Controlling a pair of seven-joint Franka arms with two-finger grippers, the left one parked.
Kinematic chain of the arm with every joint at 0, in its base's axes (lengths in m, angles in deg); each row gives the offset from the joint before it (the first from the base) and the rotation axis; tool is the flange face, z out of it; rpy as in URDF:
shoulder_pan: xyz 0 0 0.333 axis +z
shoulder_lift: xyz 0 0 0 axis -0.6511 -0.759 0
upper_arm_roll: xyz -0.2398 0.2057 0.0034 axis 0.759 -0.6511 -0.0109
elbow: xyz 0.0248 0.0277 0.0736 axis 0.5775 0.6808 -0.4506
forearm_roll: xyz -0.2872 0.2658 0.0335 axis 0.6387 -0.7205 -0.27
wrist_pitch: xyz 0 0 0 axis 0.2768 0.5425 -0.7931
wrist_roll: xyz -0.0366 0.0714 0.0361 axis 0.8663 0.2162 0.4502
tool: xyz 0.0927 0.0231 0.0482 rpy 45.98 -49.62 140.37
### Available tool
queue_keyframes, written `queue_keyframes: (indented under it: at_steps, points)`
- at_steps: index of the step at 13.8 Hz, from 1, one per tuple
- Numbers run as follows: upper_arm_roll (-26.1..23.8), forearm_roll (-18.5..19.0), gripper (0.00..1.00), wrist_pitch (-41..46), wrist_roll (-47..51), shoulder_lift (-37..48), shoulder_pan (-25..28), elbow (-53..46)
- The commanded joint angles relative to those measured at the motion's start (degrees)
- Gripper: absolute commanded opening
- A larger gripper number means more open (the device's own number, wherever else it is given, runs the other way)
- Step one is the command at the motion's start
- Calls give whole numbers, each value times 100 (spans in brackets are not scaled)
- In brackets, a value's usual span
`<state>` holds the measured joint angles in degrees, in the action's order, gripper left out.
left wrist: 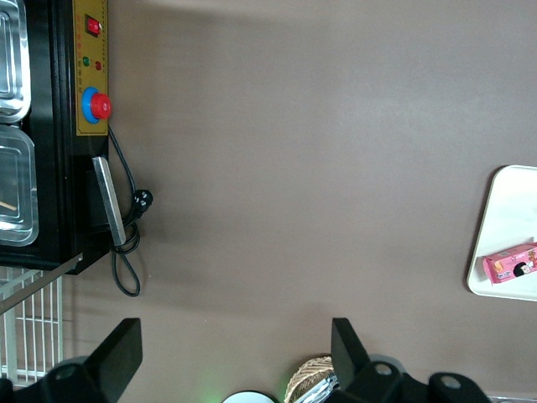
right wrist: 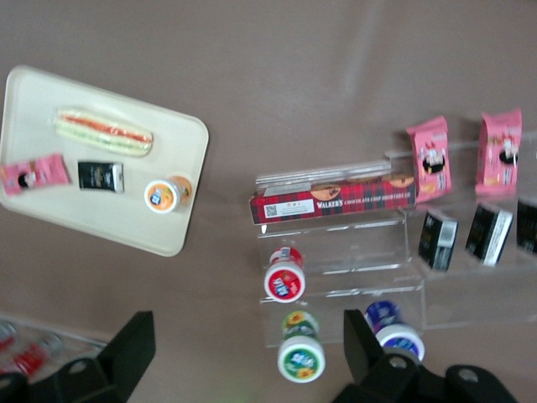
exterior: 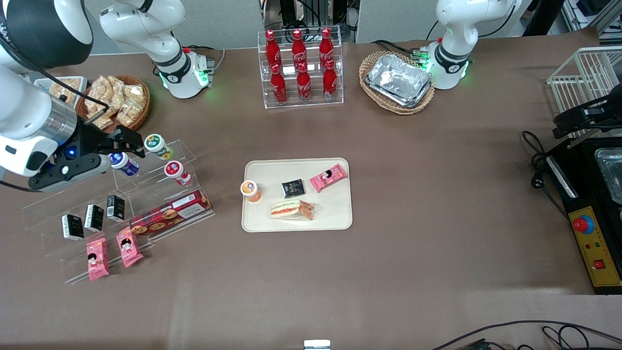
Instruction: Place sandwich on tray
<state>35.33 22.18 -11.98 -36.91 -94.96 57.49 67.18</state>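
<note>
The sandwich (exterior: 292,210), a clear-wrapped wedge with red, orange and green layers, lies on the cream-beige tray (exterior: 340,218) near the tray's edge closest to the front camera. It also shows in the right wrist view (right wrist: 102,132) on the tray (right wrist: 29,92). My right gripper (exterior: 127,140) is open and empty. It hovers high above the clear acrylic snack stand (exterior: 160,194), well off from the tray toward the working arm's end of the table. In the right wrist view the gripper (right wrist: 247,348) has its fingers wide apart over the stand's bottles.
On the tray also lie an orange-lidded cup (exterior: 250,190), a black packet (exterior: 293,187) and a pink snack packet (exterior: 328,177). The stand holds small bottles, a red biscuit box (exterior: 170,214), black and pink packets. A cola rack (exterior: 301,68), foil-tray basket (exterior: 397,81) and snack basket (exterior: 116,99) stand farther back.
</note>
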Motion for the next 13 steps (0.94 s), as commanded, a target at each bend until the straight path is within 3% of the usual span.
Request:
queue_keyframes:
  at_steps: [1, 4, 7, 13]
  points:
    - [-38, 63, 100, -61, 1612, 101, 45, 144]
    - [-11, 124, 100, -131, 1634, -48, -323, 135]
    - [6, 555, 100, -421, 1380, -66, -360, 109]
    - [103, 494, 100, -457, 1362, -118, -561, 73]
